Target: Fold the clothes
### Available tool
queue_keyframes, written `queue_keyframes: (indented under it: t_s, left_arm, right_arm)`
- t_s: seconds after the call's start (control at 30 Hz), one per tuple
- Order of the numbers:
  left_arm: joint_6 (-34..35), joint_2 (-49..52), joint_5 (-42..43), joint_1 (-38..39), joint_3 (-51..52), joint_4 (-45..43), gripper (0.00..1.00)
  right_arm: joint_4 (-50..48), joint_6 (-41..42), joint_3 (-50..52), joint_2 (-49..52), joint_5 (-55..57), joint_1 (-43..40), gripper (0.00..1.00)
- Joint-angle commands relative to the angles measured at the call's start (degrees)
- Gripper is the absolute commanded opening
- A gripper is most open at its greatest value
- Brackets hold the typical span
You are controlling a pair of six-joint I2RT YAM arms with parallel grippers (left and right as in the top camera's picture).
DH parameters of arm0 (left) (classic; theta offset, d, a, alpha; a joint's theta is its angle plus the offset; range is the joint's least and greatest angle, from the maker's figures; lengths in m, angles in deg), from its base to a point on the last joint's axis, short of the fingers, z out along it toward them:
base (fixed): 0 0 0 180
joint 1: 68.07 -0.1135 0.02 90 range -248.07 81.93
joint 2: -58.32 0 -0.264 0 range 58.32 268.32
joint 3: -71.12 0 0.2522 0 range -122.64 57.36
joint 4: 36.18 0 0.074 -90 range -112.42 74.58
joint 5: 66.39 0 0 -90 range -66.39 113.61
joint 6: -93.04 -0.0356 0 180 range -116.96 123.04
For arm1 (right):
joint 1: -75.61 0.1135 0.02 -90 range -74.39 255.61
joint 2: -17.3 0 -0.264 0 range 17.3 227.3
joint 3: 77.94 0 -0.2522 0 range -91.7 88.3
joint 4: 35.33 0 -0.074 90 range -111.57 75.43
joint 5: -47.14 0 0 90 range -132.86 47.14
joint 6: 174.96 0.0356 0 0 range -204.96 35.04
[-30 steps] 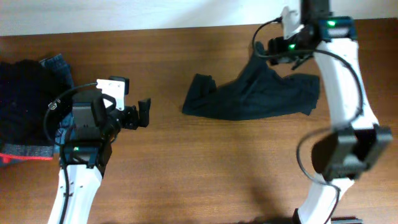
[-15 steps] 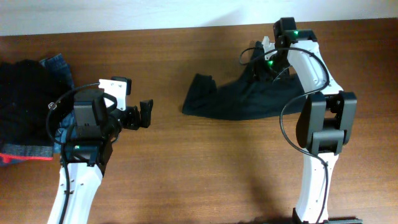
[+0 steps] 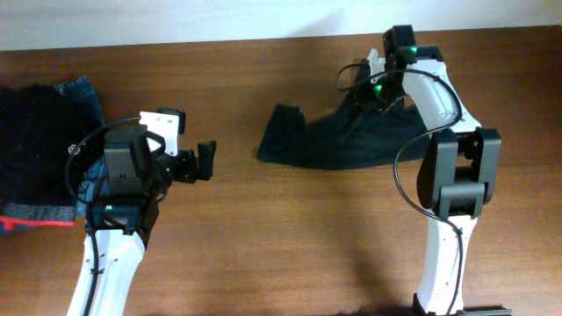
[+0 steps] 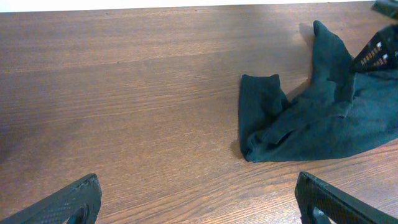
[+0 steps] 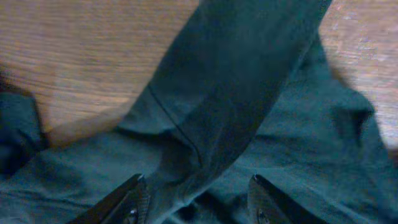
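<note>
A dark teal garment (image 3: 338, 140) lies crumpled on the wooden table, right of centre. It also shows in the left wrist view (image 4: 311, 118) and fills the right wrist view (image 5: 236, 106). My right gripper (image 3: 376, 88) is low over the garment's upper edge. In the right wrist view its jaws (image 5: 198, 202) are open, with a raised fold of the cloth between them. My left gripper (image 3: 204, 161) is open and empty over bare wood, left of the garment. In the left wrist view (image 4: 199, 208) its fingers are spread wide.
A pile of other clothes (image 3: 35, 140) sits at the table's left edge: a dark knit, blue denim and a red hem. The table's back edge meets a white wall (image 3: 176, 17).
My right arm has swung down and to the left, from above the garment's right end onto its upper part. It has barely moved in the last half second. The left arm is still.
</note>
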Motion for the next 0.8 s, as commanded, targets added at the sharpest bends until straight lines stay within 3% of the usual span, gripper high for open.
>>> queue_keyframes:
  t_s: [0.0, 0.13, 0.17, 0.2, 0.23, 0.5, 0.7, 0.77]
  left_arm:
    - [0.33, 0.11, 1.09, 0.28, -1.27, 0.02, 0.99]
    - [0.33, 0.11, 1.09, 0.28, -1.25, 0.04, 0.99]
    - [0.33, 0.11, 1.09, 0.28, -1.25, 0.04, 0.99]
    - [0.33, 0.11, 1.09, 0.28, -1.25, 0.04, 0.99]
    - [0.33, 0.11, 1.09, 0.28, -1.27, 0.02, 0.99]
    - [0.33, 0.11, 1.07, 0.28, -1.25, 0.0, 0.99]
    - [0.31, 0.15, 1.05, 0.28, -1.25, -0.04, 0.99]
    - [0.31, 0.22, 1.05, 0.28, -1.25, -0.04, 0.99]
  right_arm:
    - [-1.38, 1.75, 2.43, 1.25, -0.92, 0.39, 0.57]
    - [-2.19, 1.75, 2.93, 1.97, -0.92, 0.39, 0.53]
    - [-2.4, 1.99, 2.93, 1.97, -0.92, 0.39, 0.41]
    - [-2.67, 2.62, 2.93, 1.97, -0.92, 0.39, 0.16]
    - [-3.06, 3.32, 2.91, 1.95, -1.01, 0.39, 0.04]
    - [5.27, 0.98, -3.37, -2.38, -3.21, 1.11, 0.04]
    - [23.08, -10.08, -14.16, -10.78, -13.86, 6.82, 0.04]
    - [27.58, -10.4, -16.85, -13.38, -13.94, 9.9, 0.04]
